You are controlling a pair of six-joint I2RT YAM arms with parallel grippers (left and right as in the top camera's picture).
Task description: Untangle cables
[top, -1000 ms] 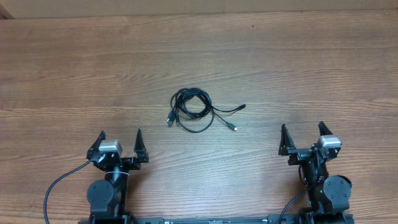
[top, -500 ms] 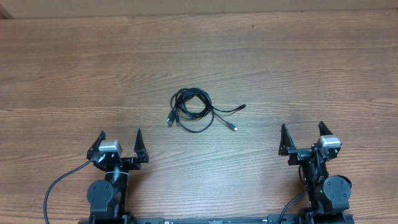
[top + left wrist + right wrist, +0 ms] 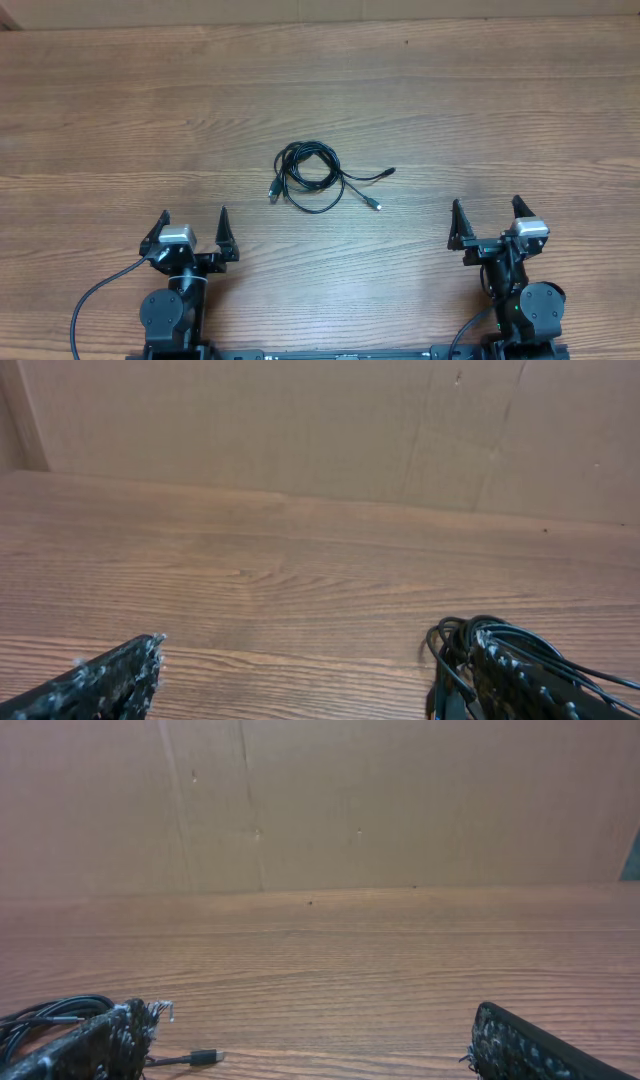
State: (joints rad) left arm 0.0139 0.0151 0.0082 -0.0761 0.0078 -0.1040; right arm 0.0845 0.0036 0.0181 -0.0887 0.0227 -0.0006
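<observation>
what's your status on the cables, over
Left hand and right hand open, empty, at the near edge. Cables in a small tangle out front, between the two, untouched. Nothing in the way.

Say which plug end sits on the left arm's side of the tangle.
The left plug, tucked against the tangle; the upper right plug and lower right plug trail off rightward on loose strands.
</observation>
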